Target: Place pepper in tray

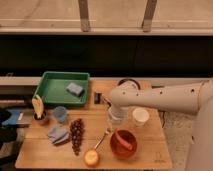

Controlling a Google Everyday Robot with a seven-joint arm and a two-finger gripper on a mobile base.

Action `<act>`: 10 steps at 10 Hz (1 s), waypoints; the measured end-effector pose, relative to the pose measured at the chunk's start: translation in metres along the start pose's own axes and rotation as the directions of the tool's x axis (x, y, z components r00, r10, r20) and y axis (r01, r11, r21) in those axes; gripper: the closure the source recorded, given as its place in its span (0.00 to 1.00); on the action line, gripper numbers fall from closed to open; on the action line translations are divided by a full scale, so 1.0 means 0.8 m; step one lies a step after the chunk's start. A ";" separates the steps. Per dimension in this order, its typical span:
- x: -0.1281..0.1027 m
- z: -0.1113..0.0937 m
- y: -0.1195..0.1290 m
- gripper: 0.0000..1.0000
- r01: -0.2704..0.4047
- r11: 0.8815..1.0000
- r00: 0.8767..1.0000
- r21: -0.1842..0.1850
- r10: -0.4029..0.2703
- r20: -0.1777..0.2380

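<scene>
The pepper (126, 142) is lying inside a round red bowl (114, 148). It is not in the tray (54, 95) yet. The bowl is sitting well apart from the tray, off to the tray's right and nearer the front edge of the table (150, 156).

The gripper (116, 119) is hanging over the table to the right of the tray, between the tray and the bowl. It is touching the pepper's end. The gripper is shut, but it is too hard to tell if it is holding anything.

A white cup (140, 116) is standing farther right of the tray than the gripper. A blue-grey sponge (75, 89) is lying inside the tray. A small blue cup (60, 114) is standing just in front of the tray. A blue cloth (58, 134) and dark grapes (76, 135) are lying farther in front of the tray. A round yellow thing (91, 157) is sitting by the table's front edge, well apart from the tray.
</scene>
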 end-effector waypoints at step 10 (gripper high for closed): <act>-0.006 -0.092 -0.023 1.00 -0.051 0.993 0.988 0.103 0.035 0.148</act>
